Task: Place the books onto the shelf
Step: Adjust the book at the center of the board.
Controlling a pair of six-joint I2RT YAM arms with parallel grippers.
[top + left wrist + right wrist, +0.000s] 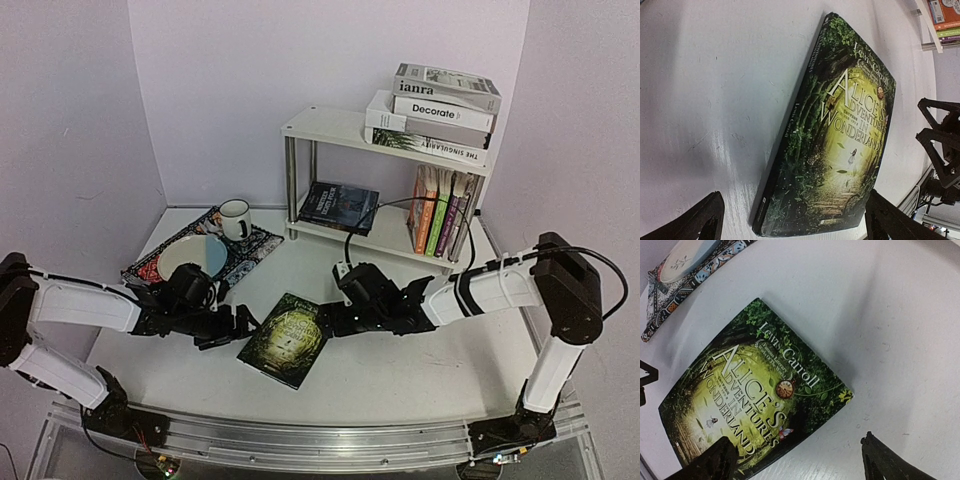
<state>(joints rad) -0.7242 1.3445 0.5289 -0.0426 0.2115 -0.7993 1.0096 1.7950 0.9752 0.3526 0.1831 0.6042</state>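
A green book, "Alice's Adventures in Wonderland" (285, 340) (840, 140) (755, 395), lies flat on the white table between both arms. My left gripper (240, 325) (795, 195) is open, its fingers straddling the book's near short edge. At the book's opposite end my right gripper (325, 318) (797, 437) stands open, one finger (710, 462) over the cover's corner, the other finger (882, 457) over bare table. The white shelf (330, 125) at the back holds a stack of books (435, 115) on top, a dark book (338, 207) lying flat and upright books (440, 210) on the lower board.
A patterned mat (245, 250) (670, 310) with a pale bowl (192, 256) and a white mug (235, 218) lies at the back left. The right arm's fingers (940, 140) show in the left wrist view past the book.
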